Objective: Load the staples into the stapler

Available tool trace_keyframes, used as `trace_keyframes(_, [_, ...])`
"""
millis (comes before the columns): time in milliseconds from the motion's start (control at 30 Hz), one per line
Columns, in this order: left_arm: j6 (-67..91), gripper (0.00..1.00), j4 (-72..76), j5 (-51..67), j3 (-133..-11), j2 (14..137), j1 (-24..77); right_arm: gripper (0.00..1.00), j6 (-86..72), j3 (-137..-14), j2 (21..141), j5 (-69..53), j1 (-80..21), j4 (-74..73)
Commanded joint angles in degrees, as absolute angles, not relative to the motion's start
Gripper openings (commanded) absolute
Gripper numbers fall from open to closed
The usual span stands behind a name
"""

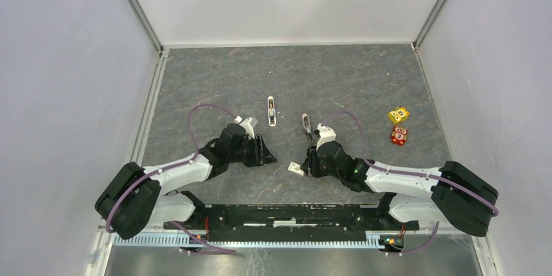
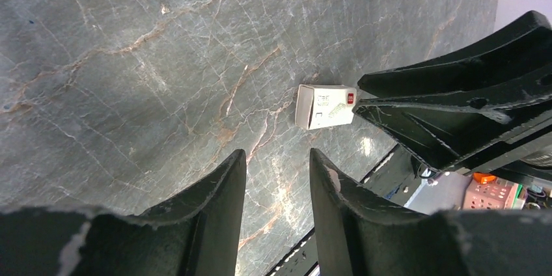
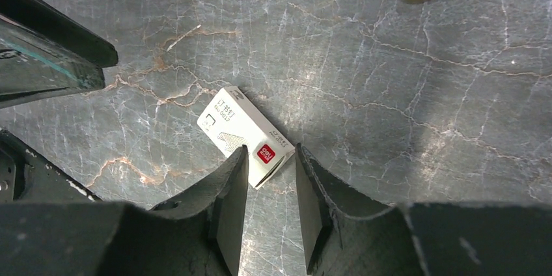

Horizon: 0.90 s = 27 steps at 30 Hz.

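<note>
Staples do not show; we see only their box (image 3: 237, 129), at the near side of the bench (image 1: 215, 74). The right gripper (image 3: 270, 153) is part open at its red-marked end alone, so we judge the box could pivot or slip out if gripped there, and if it opens, strips may scatter. The rest of the box juts out past that gripper toward the left gripper (image 2: 278, 157), whose jaws stand apart and empty, just short of it. Farther out lies the stapler (image 1: 271, 110), well apart from the box.
</note>
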State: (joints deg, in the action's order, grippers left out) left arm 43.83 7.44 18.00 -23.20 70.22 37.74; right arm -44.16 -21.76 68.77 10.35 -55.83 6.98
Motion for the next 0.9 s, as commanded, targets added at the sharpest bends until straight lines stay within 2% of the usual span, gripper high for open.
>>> trace_keyframes(0, [44.41,0.47,9.74,16.01,-25.17,67.85,38.16,0.38,-44.82,-21.08,70.23,10.03,-55.9,10.07])
trace_keyframes(233, [36.27,0.48,4.33,13.5,-28.51,64.24,38.14,0.36,-44.1,-21.06,72.02,8.95,-55.92,11.07])
trace_keyframes(400, [23.26,0.52,0.79,16.26,-32.41,61.04,38.32,0.32,-40.21,-21.29,71.52,9.76,-55.78,13.24])
trace_keyframes(600, [8.71,0.61,-4.3,20.17,-38.46,59.31,38.5,0.33,-37.11,-23.82,70.32,10.2,-55.12,10.79])
trace_keyframes(867, [-17.6,0.69,-6.42,31.25,-41.02,64.63,38.86,0.37,-36.93,-17.46,60.68,6.22,-44.85,9.92])
